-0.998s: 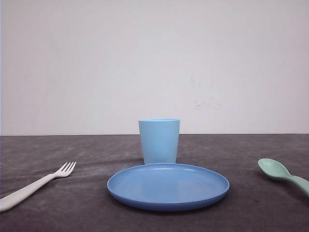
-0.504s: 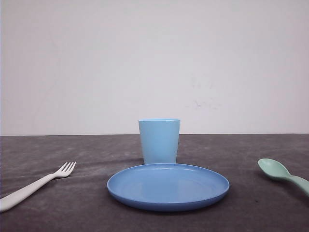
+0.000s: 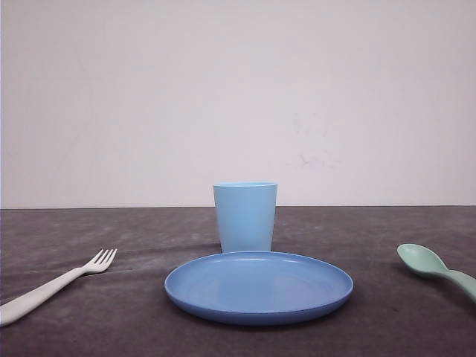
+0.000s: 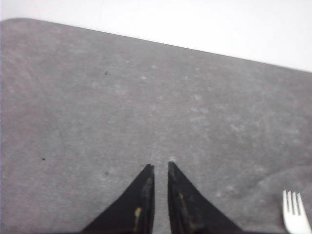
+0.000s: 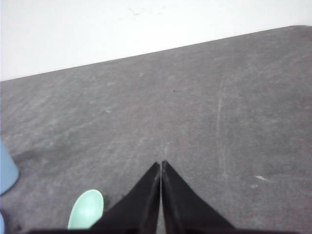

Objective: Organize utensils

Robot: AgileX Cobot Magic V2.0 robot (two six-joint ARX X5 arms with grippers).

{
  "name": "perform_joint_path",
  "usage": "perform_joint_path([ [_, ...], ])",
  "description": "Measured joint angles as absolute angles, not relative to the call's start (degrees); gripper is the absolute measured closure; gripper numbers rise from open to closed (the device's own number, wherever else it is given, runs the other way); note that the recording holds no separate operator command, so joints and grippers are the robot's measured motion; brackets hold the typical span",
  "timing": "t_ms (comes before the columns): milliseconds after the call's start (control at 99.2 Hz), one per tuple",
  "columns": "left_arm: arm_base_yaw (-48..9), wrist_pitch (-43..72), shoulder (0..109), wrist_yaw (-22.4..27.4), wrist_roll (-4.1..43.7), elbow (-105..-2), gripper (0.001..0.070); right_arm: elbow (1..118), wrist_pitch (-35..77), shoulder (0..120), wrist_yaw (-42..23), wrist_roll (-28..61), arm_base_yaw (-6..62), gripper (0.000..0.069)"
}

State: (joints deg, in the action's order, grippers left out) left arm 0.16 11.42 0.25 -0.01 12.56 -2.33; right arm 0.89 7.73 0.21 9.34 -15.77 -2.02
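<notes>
A: Front view first. What lies where?

B: White fork (image 3: 52, 285) at lower left of the frame, handle running off the bottom-left corner, tines aimed toward the center. Mint spoon (image 3: 437, 269) at the right edge, bowl up and inward, handle cut off by the frame. Blue plate (image 3: 259, 287) in the lower middle, bare. Blue cup (image 3: 245, 216) upright just behind it. All on a dark grey table (image 3: 111, 230).

A: Progress?

B: I'd judge none yet. Both utensils lie flat, well apart from the plate and from each other, one on each side. Nothing is gripped. Everything is left: each piece has to be picked up and placed.

A: Left wrist view.

B: Left gripper (image 4: 159, 168) at bottom center, dark fingers drawn to a narrow slit, nothing between them. The fork's tines show at the lower right corner, apart from the fingers. Four tines, matte white, clean.

A: Right wrist view.

B: Right gripper (image 5: 161, 165) at bottom center, fingertips pressed nearly together, empty. The spoon's oval bowl sits at lower left, just beside the finger on that side; I cannot tell if it touches. An edge of the cup shows at the far left.

A: Handling notes?

B: Both look like thin, light plastic lying flat on the cloth-like surface. My guess is the jaws must widen before either can be grasped, and low handles may be fiddly to pinch.
</notes>
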Motion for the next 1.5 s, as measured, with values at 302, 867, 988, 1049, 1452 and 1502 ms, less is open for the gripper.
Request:
perform_joint_path([
  [302, 0.2, 16.0, 2.1, 4.2, 16.8, -7.7, 0.0685, 4.8, 8.9, 1.3, 13.6, -25.0, -2.0, 0.0686],
  [867, -1.3, 29.3, 37.2, 4.1, 12.8, -43.3, 0.0685, 39.5, 29.9, 31.8, 10.3, -11.5, -0.8, 0.0687],
  [988, -3.0, 31.9, 40.5, 4.3, 11.3, -43.8, 0.0685, 41.8, 32.1, 35.1, 10.5, -9.7, 0.6, 0.0687],
  [1049, -3.9, 32.5, 41.3, 4.3, 10.9, -43.8, 0.068, 41.9, 32.5, 36.0, 10.5, -9.3, 1.2, 0.0687],
  [1452, -9.2, 33.0, 43.0, 5.3, 11.5, -43.8, 0.0286, 41.9, 34.0, 36.5, 10.5, -8.9, 3.1, 0.0351],
  [1502, -10.7, 33.5, 44.0, 5.5, 12.3, -43.8, 0.0285, 41.9, 34.2, 36.6, 10.5, -8.9, 3.1, 0.0348],
])
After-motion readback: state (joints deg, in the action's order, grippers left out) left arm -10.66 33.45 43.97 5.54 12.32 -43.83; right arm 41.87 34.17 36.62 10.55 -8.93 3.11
